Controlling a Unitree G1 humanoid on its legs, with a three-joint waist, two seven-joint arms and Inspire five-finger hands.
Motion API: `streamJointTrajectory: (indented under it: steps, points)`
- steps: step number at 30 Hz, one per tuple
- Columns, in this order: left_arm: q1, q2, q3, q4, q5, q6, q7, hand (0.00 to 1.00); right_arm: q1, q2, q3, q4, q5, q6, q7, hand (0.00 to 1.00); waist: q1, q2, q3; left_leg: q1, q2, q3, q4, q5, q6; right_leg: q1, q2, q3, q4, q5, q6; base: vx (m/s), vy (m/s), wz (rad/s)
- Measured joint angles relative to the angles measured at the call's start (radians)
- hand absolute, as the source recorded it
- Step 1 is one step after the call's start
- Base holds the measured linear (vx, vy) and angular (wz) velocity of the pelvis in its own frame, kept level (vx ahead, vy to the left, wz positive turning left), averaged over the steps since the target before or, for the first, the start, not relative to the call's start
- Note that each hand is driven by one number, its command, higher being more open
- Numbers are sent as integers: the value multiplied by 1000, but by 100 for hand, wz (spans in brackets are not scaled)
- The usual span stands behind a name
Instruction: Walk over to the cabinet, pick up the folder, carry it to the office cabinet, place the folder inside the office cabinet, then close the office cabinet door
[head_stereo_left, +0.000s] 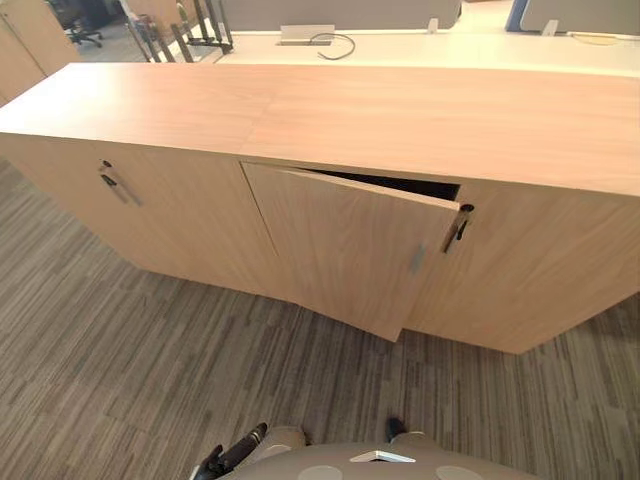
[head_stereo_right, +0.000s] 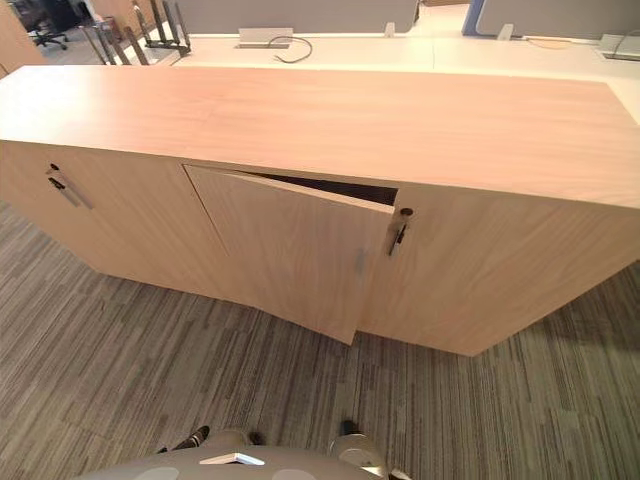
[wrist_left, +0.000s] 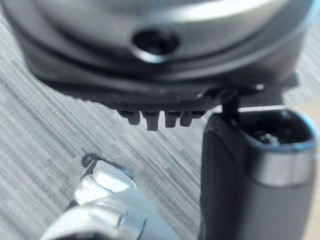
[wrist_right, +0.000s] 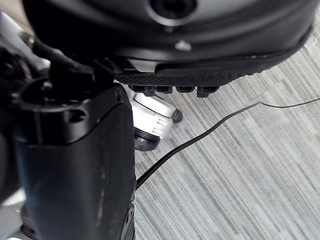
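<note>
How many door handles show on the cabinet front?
3: left handle; grey handle on the ajar middle door; dark handle just right of it. More may be out of view.

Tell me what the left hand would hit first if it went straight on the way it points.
The left hand points downward with relaxed, empty fingers, so it would most likely meet the grey carpet first. How far below that lies is unclear.
</note>
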Motion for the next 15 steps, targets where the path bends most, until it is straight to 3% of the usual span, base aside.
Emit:
streamJointTrajectory:
  steps: [1,4,7,9,11,15]
  points:
    - [4,0,19,-1,-34,-3,-7,100,-3,11,-2,1,27,-1,1,100,-4,-30,-7,11,-20,28,-22,-2,12,1,-25,2,-10,14,22,85,141,-33]
    - [18,6,19,0,-86,-3,-30,100,-9,27,-17,26,69,12,-9,100,0,-56,-27,31,-45,85,-83,13,28,-28,-50,2,-23,29,37,132,133,-49]
    - [12,11,7,17,-72,-5,-66,100,-8,38,-62,40,97,30,-16,100,2,-53,-35,64,-51,123,-117,20,37,-30,-54,-8,-42,43,48,176,64,-42]
    - [0,14,-9,44,-20,-4,-89,100,9,37,-105,49,101,32,-29,100,0,-27,-56,94,-51,129,-142,24,42,-22,-49,-9,-56,56,47,178,31,-37]
    - [-21,23,-28,66,12,-4,-102,100,13,36,-122,59,103,35,-31,100,1,-20,-62,127,-50,128,-161,25,44,-3,-46,-13,-56,57,48,111,10,-29]
    - [-81,36,-71,75,19,-5,-119,100,13,42,-145,78,108,44,-35,100,1,-29,-78,143,-55,127,-172,26,46,-1,-48,-49,-53,65,51,22,5,-8]
